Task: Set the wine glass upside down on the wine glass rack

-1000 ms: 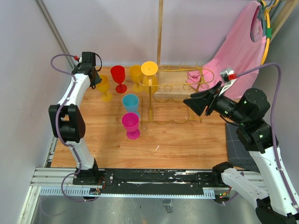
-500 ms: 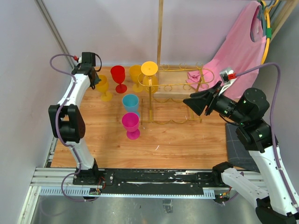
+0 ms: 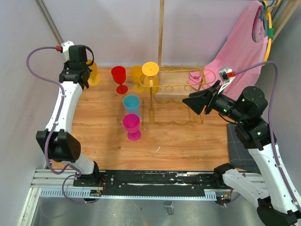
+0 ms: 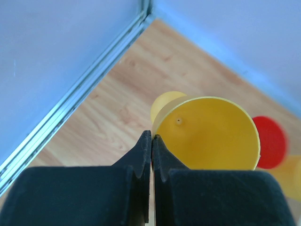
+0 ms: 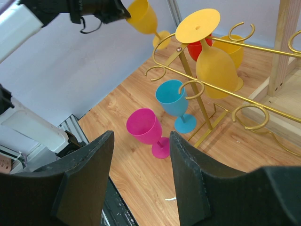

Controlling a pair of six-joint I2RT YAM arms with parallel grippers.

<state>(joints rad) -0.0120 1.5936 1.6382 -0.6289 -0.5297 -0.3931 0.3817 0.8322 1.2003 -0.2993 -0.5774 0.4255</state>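
A yellow wine glass (image 3: pixel 92 73) hangs above the table's far left corner. My left gripper (image 3: pixel 83 75) is shut on its rim. In the left wrist view the closed fingertips (image 4: pixel 146 141) pinch the wall of the bowl (image 4: pixel 207 136), and its foot (image 4: pixel 162 104) shows beyond. The right wrist view shows the same glass (image 5: pixel 141 16) tilted in the air. The gold wire wine glass rack (image 3: pixel 181 87) stands mid-table with another yellow glass (image 3: pixel 150 70) hanging upside down on it. My right gripper (image 3: pixel 197 102) is open and empty, right of the rack.
Red (image 3: pixel 119 75), yellow (image 3: pixel 136 75), blue (image 3: pixel 131 103) and magenta (image 3: pixel 131 125) glasses stand upright left of the rack. A tall wooden pole (image 3: pixel 161 33) rises behind it. A pink cloth (image 3: pixel 240 52) hangs at the back right. Walls close in at the left and the back.
My left gripper shut on the yellow glass's rim, then lifted it off the table and carried it left and back. The right arm barely moved.
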